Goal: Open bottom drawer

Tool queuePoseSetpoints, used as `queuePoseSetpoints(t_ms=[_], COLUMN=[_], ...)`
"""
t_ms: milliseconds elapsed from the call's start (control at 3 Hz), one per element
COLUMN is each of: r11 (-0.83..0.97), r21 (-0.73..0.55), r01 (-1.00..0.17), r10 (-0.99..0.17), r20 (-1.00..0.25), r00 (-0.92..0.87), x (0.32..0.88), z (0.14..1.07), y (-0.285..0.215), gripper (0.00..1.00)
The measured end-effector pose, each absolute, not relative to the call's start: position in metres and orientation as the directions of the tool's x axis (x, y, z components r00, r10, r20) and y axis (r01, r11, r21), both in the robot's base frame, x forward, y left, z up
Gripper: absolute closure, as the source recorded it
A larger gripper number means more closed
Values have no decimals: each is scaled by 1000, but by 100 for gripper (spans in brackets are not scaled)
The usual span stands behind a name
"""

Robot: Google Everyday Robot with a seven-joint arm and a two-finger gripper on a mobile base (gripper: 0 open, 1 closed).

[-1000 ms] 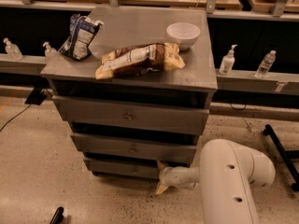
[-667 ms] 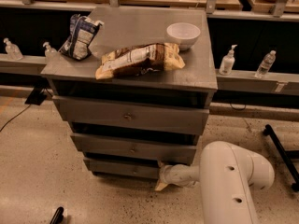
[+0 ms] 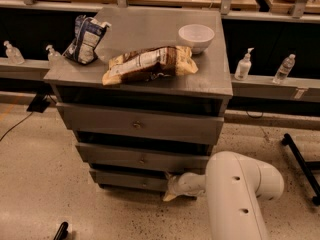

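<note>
The print on the crumpled tan-and-brown snack bag [image 3: 147, 64], lying on top of the grey-painted wooden chest [image 3: 210, 79], is too small to read. So is the print on the blue-and-white pouch [image 3: 85, 38] at the top's left rear corner. A round white bowl [image 3: 196, 36] stands at the right rear corner.

The bottom drawer [image 3: 125, 179], narrowest of the chest's three fronts, sits just above the speckled floor [image 3: 55, 184], with a dark gap over its upper edge and its small round knob at mid-front. The tool [image 3: 171, 191] is low at that drawer's right end, against the front and to the right of the knob. It is still fairly wide open. The white rounded arm [image 3: 240, 194] fills the floor at the chest's right front corner, while the floor before and left of the chest lies open. A black stand foot [image 3: 300, 159] lies well to the right.

Compared with a second ago, tool and arm have shifted slightly left and the tool has closed a little; the drawer looks unchanged.
</note>
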State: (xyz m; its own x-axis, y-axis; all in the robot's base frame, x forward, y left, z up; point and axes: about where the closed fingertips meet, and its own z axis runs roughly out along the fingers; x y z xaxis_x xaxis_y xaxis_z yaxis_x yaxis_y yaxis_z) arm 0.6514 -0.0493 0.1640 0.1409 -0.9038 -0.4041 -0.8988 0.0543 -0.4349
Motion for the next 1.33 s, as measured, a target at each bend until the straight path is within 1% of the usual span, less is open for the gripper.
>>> queuePoseSetpoints(t_ms=[333,667,1000,1333], r11=[17,-29,-49,-49], r21=[-399,-365,-364,-364], r01=[-917,-930,-930,-930], r10=[-896,-883,-875,-875], r20=[-413,-427,-433,-433], r00=[163,195,215,215], x=[644,628,621,621], z=[156,151,155,155], y=[-40,-30,-26,-26], gripper=[25,34,30,35])
